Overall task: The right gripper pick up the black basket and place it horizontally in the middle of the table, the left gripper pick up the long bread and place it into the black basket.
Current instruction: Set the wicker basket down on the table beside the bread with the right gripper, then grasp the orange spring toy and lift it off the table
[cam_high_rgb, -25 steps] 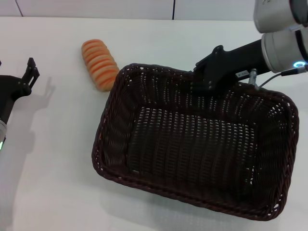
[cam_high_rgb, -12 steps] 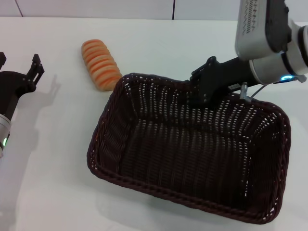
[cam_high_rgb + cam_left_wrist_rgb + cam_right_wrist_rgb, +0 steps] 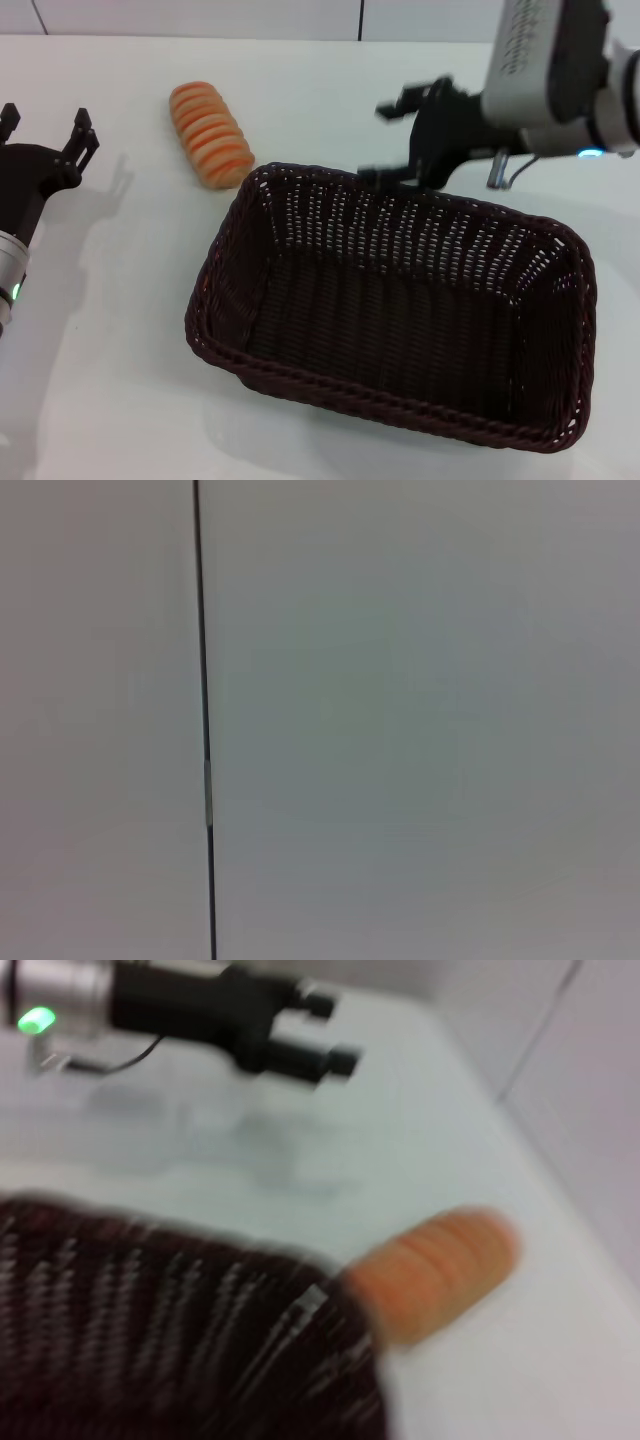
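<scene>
Two spread-fingered grippers: right gripper [image 3: 395, 140] above black basket [image 3: 400, 300]

White tabletop [image 3: 130, 330] under even light; pale panelled wall [image 3: 200, 18] behind, dark vertical seams.

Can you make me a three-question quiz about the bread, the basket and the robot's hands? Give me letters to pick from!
1. Where is the long bread?
A. inside the basket
B. on the table just outside the basket's far left corner
C. in a hand

2. How many things lie inside the black basket?
A. none
B. one
C. two

3. What is the right hand doing?
A. gripping the rim
B. holding the bread
C. open, just above the far rim

Answers: 1 B, the loaf lies on the white table beside that corner. 2 A, only weave shows inside. 3 C, its fingers are spread and hold nothing. The left hand waits open at the table's left.
</scene>
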Controlling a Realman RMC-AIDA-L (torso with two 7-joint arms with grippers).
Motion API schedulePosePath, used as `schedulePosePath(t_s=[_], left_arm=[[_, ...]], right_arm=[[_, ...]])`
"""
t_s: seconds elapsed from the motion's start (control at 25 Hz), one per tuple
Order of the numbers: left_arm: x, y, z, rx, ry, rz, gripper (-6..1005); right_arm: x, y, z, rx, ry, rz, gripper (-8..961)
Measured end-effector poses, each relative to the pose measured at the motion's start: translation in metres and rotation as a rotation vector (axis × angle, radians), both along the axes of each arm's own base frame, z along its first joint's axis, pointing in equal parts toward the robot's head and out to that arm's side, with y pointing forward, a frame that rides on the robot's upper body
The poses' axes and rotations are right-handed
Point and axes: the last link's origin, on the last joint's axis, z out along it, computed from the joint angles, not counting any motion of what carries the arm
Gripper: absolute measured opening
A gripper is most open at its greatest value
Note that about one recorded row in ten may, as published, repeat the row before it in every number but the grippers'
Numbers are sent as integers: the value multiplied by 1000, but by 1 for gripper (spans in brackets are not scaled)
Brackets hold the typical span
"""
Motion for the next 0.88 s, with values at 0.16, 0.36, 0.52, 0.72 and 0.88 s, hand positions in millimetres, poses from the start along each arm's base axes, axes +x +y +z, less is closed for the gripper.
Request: schedulePosePath(t_s=[0.16,0.36,0.52,0.72,0.88], left_arm=[[3,0,0,6,-3,-13,847],[4,0,1,6,0,-20,847],[10,5,1,11,-4,-39,847],[17,10,3,17,-10,-65,848],[21,12,0,4,-3,-80,848]], right_arm=[[-7,-2,19,140,121,5,744],[16,-11,66,535,417,-106,801],[71,-20,111,885,521,-297,846],[83,-26,132,946,559,-274,845],[86,-25,135,972,525,-213,846]])
